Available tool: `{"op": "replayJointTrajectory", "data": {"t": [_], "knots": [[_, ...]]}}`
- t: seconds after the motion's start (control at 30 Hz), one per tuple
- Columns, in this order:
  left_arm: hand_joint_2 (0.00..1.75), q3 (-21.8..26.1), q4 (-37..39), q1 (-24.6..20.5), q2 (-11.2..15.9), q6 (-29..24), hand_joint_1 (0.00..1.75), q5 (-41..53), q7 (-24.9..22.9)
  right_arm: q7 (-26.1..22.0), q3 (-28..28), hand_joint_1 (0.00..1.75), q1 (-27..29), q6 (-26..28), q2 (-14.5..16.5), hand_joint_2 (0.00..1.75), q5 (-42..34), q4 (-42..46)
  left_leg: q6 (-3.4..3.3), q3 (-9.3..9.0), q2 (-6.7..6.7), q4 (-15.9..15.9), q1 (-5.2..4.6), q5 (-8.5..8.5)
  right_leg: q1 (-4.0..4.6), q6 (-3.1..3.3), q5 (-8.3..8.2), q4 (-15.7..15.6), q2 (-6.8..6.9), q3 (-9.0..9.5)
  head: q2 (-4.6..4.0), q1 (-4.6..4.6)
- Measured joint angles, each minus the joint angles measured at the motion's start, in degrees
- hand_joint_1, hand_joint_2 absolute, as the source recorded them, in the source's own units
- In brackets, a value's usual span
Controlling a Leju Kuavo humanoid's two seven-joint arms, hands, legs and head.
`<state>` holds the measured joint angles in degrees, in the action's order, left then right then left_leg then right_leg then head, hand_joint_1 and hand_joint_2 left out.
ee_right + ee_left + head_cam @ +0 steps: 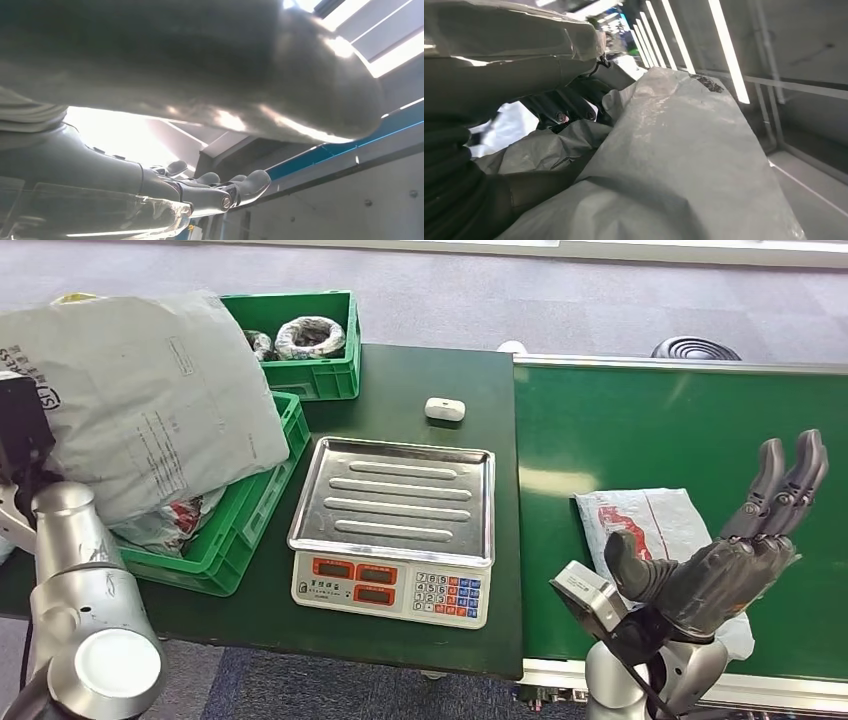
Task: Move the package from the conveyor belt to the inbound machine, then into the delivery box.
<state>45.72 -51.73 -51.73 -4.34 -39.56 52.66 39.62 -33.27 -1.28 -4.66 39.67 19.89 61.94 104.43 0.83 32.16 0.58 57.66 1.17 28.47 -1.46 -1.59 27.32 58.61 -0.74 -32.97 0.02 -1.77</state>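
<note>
A large grey mailer package [140, 410] hangs tilted over the near green crate [245, 525], its lower edge touching the bags inside. My left hand [20, 435] grips it at the far left; the left wrist view shows dark fingers [561, 115] clamped into the crumpled grey package [684, 150]. A second package [650, 520], white with red print, lies on the green conveyor belt [680, 420]. My right hand [735, 550] hovers just in front of it, fingers spread and raised, holding nothing. The right wrist view shows its fingers [215, 192] stretched out. The scale [395, 500] stands bare between crate and belt.
A second green crate [320, 375] behind the first holds wrapped bundles [310, 337]. A small white object [445, 408] lies on the dark table behind the scale. The near crate holds other bagged parcels [165, 525]. My silver left arm [80, 620] rises at the lower left.
</note>
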Motion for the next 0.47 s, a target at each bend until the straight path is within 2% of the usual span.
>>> {"op": "replayJointTrajectory", "data": {"t": [0.17, 0.37, 0.4, 0.43, 0.47], "knots": [[1.75, 5.9, 0.8, 0.3, -0.2, 0.0, 1.59, 0.7, 0.3, 0.0, 0.0, 0.00, 0.0, 0.0, 0.0, 0.00, 0.1, 0.0, 0.00, 0.03, -0.02, 0.0, -0.02, 0.01, -0.02, 0.00, 0.00, 0.0, -0.01, 0.01, 0.00, 0.01], [1.75, 11.2, 0.6, 4.6, -0.3, 0.0, 1.59, 0.2, 0.4, 0.1, 0.1, 0.00, 0.5, 0.0, 0.0, 0.00, 0.4, 0.0, 0.00, 0.02, 0.00, 0.0, -0.01, 0.01, 0.00, 0.00, 0.00, 0.0, -0.01, -0.03, 0.00, -0.01], [1.75, 11.9, 0.6, 5.3, -0.4, 0.0, 1.36, 0.6, 0.4, 0.1, 0.2, 0.00, 0.6, 0.0, 0.0, 0.00, 0.5, 0.0, 0.00, 0.02, 0.00, 0.0, 0.00, 0.01, 0.00, 0.01, 0.00, 0.0, -0.01, -0.03, 0.00, -0.01], [1.75, 12.6, 0.6, 5.9, -0.5, 0.0, 0.96, 1.1, 0.4, 0.2, 0.3, 0.00, 0.7, 0.0, 0.0, 0.00, 0.6, 0.0, 0.00, 0.03, 0.00, 0.0, 0.00, 0.01, 0.00, 0.01, 0.00, 0.0, -0.01, -0.03, 0.00, -0.01], [1.75, 12.9, 0.5, 6.1, -0.5, 0.0, 0.74, 1.3, 0.4, 0.2, 0.3, 0.00, 0.7, 0.0, 0.0, 0.00, 0.6, 0.0, 0.00, 0.03, 0.00, 0.0, 0.00, 0.01, 0.00, 0.01, 0.00, 0.0, -0.01, -0.03, 0.00, 0.00]]}}
